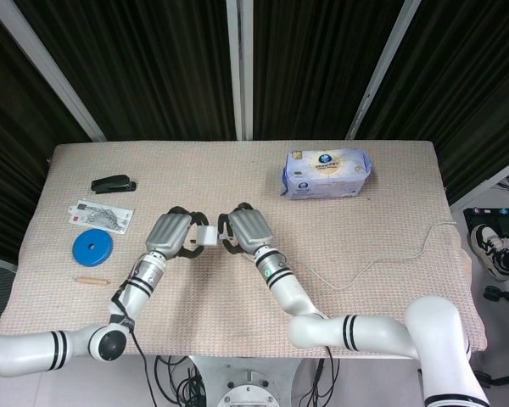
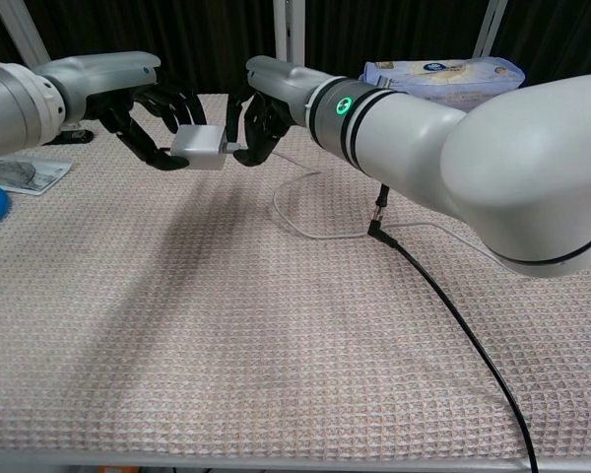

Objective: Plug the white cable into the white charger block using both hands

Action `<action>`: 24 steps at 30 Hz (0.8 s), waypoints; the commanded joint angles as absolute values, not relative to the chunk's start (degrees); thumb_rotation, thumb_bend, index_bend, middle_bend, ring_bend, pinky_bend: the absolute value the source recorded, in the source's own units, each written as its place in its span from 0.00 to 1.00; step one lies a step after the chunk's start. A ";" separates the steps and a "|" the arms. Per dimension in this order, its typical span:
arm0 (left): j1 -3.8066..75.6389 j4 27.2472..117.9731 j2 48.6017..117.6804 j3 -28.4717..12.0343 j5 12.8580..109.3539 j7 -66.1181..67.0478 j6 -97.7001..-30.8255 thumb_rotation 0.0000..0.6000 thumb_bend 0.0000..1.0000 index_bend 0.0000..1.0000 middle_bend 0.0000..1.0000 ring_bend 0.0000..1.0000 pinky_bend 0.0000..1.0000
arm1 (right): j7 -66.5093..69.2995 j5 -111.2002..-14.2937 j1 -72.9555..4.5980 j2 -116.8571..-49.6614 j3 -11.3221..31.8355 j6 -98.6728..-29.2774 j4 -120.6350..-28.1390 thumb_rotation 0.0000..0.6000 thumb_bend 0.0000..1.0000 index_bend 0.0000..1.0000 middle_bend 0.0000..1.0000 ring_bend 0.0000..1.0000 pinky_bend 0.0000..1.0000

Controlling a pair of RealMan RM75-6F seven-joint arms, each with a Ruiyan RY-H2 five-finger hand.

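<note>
My left hand [image 2: 148, 118] holds the white charger block [image 2: 199, 146] in its fingertips, lifted above the bench [image 2: 227, 325], with the free face of the block turned toward my other hand. My right hand [image 2: 261, 123] is directly opposite, its fingers closed around the plug end of the white cable [image 2: 305, 222]; the connector looks to be touching the near face of the block, but I cannot tell from either view if it is already seated in the port or only pressed against it. From the head view both hands [image 1: 168, 234] [image 1: 246, 231] meet around the block [image 1: 206, 233], so the step is, in my judgement, the final push. To do it well I should keep the left hand firm and not moving, so that the block does not turn in the fingertips, and move the right hand in a straight line along the axis of the port, without any twist. If there is resistance, it is better to draw back a little and align again than to press harder, because the block could slip out. Behind my right hand the cable falls in a loose loop to the bench and runs far out to the edge, so there is enough slack and it should not pull on the plug. Well beyond the right hand lies a pack of wipes [image 1: 327, 173]; beyond the left hand lie a stapler [image 1: 113, 183] and a blue disc [image 1: 92, 248], all out of the way.
</note>
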State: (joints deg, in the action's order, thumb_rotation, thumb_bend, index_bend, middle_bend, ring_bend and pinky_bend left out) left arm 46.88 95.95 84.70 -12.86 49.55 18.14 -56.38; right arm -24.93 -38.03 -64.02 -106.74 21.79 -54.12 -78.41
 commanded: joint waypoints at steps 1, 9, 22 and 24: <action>46.90 95.95 84.72 -12.85 49.46 18.10 -56.39 1.00 0.47 0.58 0.54 0.27 0.17 | -24.90 -38.17 -64.08 -106.97 21.89 -54.19 -78.23 1.00 0.38 0.63 0.58 0.31 0.17; 46.88 95.76 84.72 -12.78 48.97 17.82 -56.29 1.00 0.47 0.58 0.54 0.27 0.17 | -24.79 -38.45 -63.88 -107.15 21.86 -54.02 -78.09 1.00 0.36 0.56 0.55 0.31 0.17; 46.34 94.81 84.28 -12.21 49.05 17.24 -56.27 1.00 0.47 0.58 0.53 0.27 0.17 | -24.36 -39.03 -62.51 -105.32 21.46 -54.04 -79.91 1.00 0.09 0.27 0.45 0.29 0.17; 46.23 94.38 84.33 -12.10 49.17 17.04 -56.22 1.00 0.47 0.58 0.53 0.27 0.17 | -24.32 -39.18 -62.15 -104.74 21.30 -54.15 -80.50 1.00 0.06 0.20 0.39 0.25 0.16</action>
State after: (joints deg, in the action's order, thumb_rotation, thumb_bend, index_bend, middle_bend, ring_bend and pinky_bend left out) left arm 46.28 94.47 84.31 -12.14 49.13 17.11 -56.23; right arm -24.34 -39.11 -62.29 -104.90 21.38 -54.10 -80.34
